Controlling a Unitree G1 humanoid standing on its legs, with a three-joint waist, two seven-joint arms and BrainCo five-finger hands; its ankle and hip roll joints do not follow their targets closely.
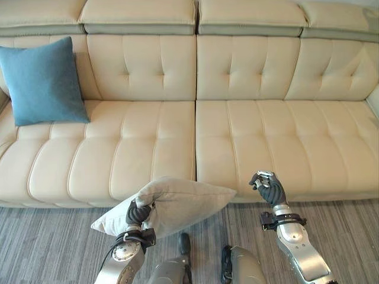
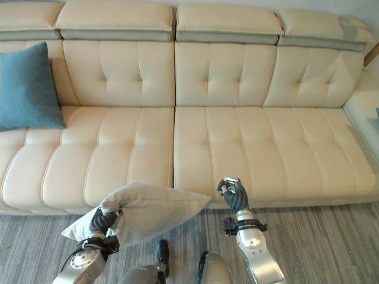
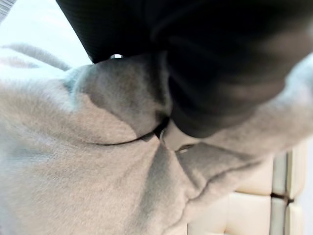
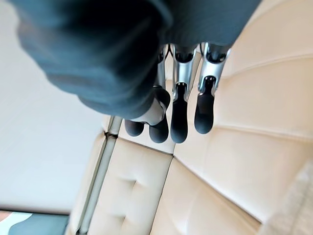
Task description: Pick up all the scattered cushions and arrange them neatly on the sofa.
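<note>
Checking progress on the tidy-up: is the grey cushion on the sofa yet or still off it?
Still off it. The grey cushion hangs in the left hand, held above the floor before the sofa.

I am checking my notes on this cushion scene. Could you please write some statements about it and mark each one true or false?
1. The left hand is shut on the grey cushion. True.
2. The grey cushion lies flat on the sofa seat. False: it is held up in front of the seat's front edge, over the floor.
3. The blue cushion leans against the backrest at the sofa's left end. True.
4. The right hand carries a second cushion. False: it holds nothing; its fingers hang relaxed in the right wrist view.
5. The blue cushion touches the grey cushion. False: they are well apart.
</note>
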